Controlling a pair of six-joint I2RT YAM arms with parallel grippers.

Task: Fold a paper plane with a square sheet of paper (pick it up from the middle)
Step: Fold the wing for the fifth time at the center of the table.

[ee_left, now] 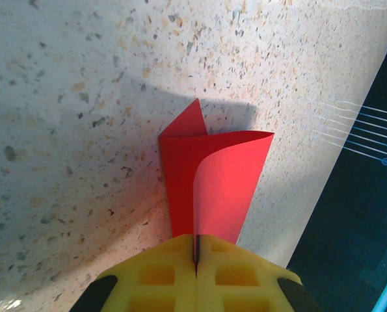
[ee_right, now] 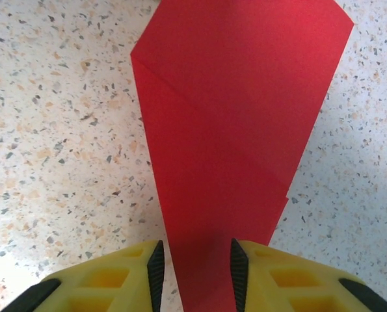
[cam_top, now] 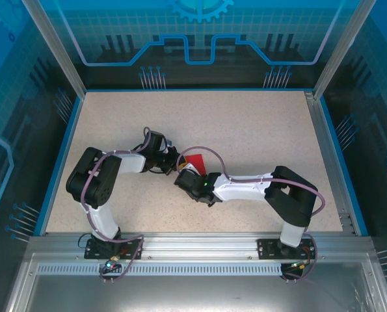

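Left gripper (ee_left: 196, 247) clamped on red paper (ee_left: 213, 182), lower centre. Right gripper (ee_right: 196, 263) jaws apart, straddling narrow end. Risk: closing buckles fold; opposing pull tears sheet.

No text, label, brand, number or sign can be read on anything here.

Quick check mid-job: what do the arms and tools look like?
Both the left arm and right arm have white links, black joints and a mauve cable looped alongside. The left tool and right tool have yellow fingers with waffle-like recesses and black pads.
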